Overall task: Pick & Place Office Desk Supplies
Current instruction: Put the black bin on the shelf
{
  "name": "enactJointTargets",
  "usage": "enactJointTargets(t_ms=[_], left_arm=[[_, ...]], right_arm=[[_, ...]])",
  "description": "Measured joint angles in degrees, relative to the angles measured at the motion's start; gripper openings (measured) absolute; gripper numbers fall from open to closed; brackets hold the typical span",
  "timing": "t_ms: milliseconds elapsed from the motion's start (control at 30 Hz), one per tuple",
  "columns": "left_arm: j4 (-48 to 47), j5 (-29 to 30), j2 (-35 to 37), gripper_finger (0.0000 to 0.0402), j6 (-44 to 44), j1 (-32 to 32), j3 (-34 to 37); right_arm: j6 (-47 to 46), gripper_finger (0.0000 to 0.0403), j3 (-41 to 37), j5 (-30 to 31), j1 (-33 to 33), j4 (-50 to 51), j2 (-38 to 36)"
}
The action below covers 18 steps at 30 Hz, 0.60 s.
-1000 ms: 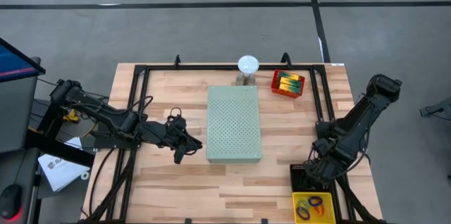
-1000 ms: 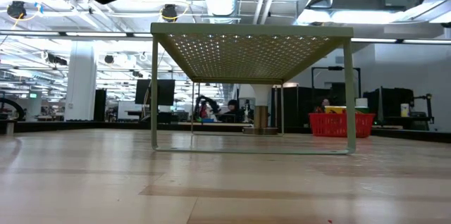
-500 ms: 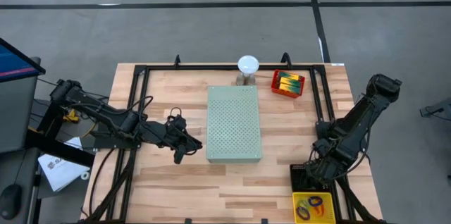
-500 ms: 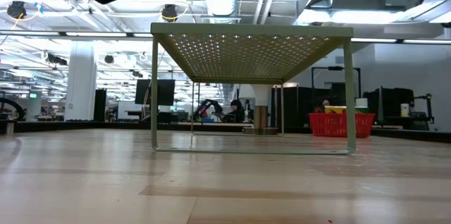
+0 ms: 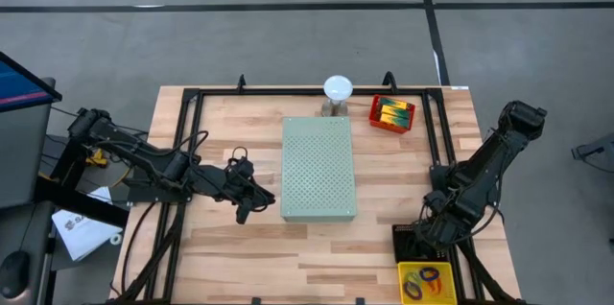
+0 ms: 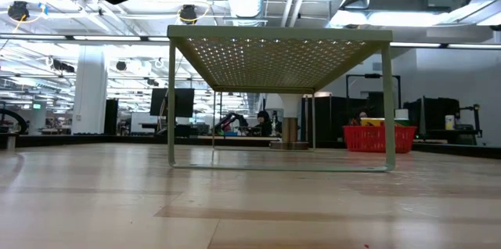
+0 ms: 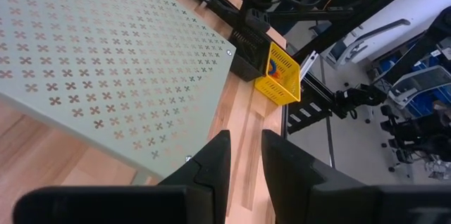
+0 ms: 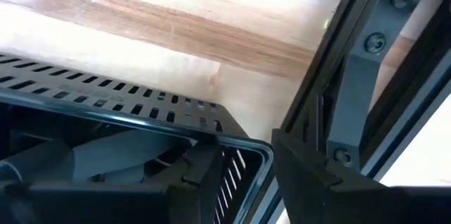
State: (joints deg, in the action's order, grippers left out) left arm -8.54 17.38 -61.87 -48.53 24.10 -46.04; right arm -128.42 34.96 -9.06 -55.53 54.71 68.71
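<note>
Orange, blue and purple band loops [image 5: 423, 277] lie in a yellow basket [image 5: 443, 287] at the table's near right corner. Just beyond it sits a black slotted basket [image 5: 400, 247], with my right gripper [image 5: 414, 238] low over it. In the right wrist view my open right gripper [image 8: 246, 175] straddles the basket's wall [image 8: 141, 122] near a corner. Grey shapes [image 8: 106, 155] lie inside. Yellow-green boxes [image 5: 391, 110] sit in a red basket [image 5: 405, 124] at the far edge. My left gripper [image 5: 244, 211] hovers by the board's left side, slightly open [image 7: 245, 175] and empty. My right gripper has one finger [image 8: 201, 171] over the inside of the black basket and the other finger [image 8: 310, 168] outside its wall, near the corner [image 8: 257, 150], coming from above. Whether either finger touches the wall, I cannot tell.
A large pale-green perforated board [image 5: 318, 169] stands on thin legs at mid-table; the low view looks under it [image 6: 278, 53]. A white dome on a grey stand [image 5: 338, 86] sits behind it. A black frame [image 5: 192, 104] runs round the table. Bare wood lies near the front.
</note>
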Motion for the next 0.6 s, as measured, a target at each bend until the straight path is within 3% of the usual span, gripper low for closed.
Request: enactJointTargets(t_ms=[133,300,600], left_arm=[[0.00,-0.05,0.00,0.0076,0.02,0.00,0.00],[0.00,-0.19,0.00,0.0076,0.02,0.00,0.00],[-0.02,-0.18,0.00,0.0076,0.02,0.00,0.00]], right_arm=[[-0.15,0.0089,0.00,0.84,0.04,-0.10,0.00],[-0.65,0.0020,0.16,3.42,0.04,-0.36,-0.14],[-0.56,0.0009,1.90,4.89,2.21,3.16,-0.08]])
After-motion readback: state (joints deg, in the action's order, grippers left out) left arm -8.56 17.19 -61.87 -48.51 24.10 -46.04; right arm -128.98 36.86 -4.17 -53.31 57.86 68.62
